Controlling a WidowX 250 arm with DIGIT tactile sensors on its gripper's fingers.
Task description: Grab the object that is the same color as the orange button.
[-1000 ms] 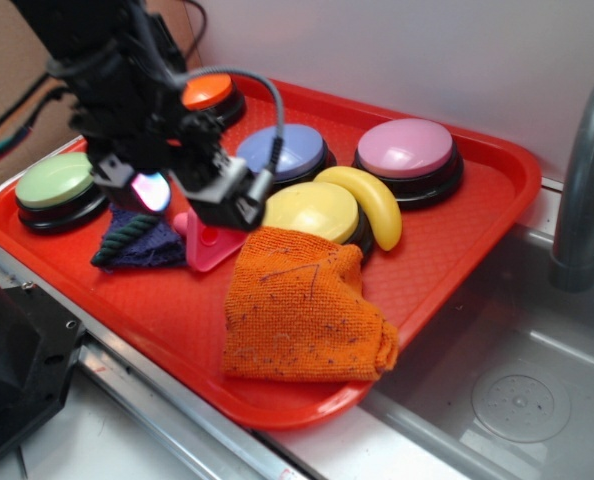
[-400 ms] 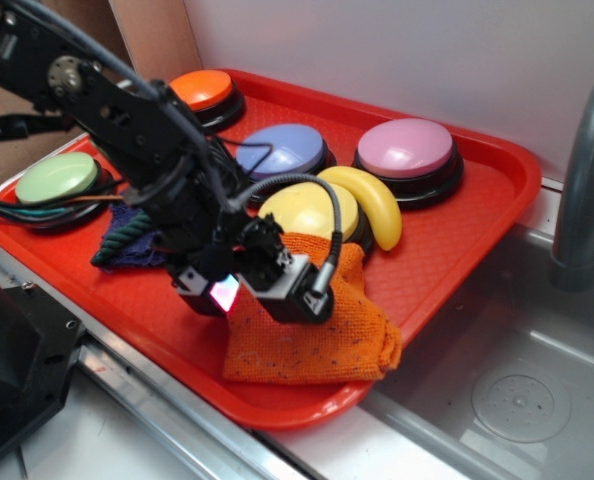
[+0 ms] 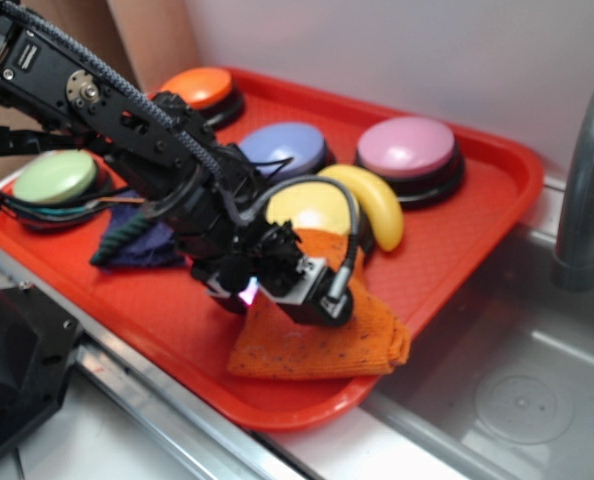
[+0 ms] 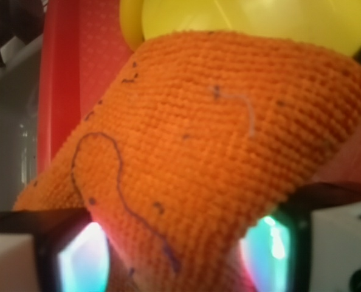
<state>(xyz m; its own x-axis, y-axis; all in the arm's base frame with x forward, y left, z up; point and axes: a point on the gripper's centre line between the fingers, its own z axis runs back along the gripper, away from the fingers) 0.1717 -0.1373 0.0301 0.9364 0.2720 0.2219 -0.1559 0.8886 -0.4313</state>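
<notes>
The orange knitted cloth with dark flecks lies on the near right part of the red tray. My gripper is down on the cloth's left upper part. In the wrist view the cloth fills the frame and narrows to a pinched fold between the two glowing pads, touching both; the gripper is shut on it. The orange button, domed on a black base, sits at the tray's far left corner, well behind the arm.
Green, blue, pink and yellow buttons stand on the tray, with a banana beside the yellow one. A dark blue cloth lies left of the arm. A sink and faucet are at right.
My gripper came forward and right from above the tray's left middle, went down onto the orange cloth, and now has a fold of it between its pads.
</notes>
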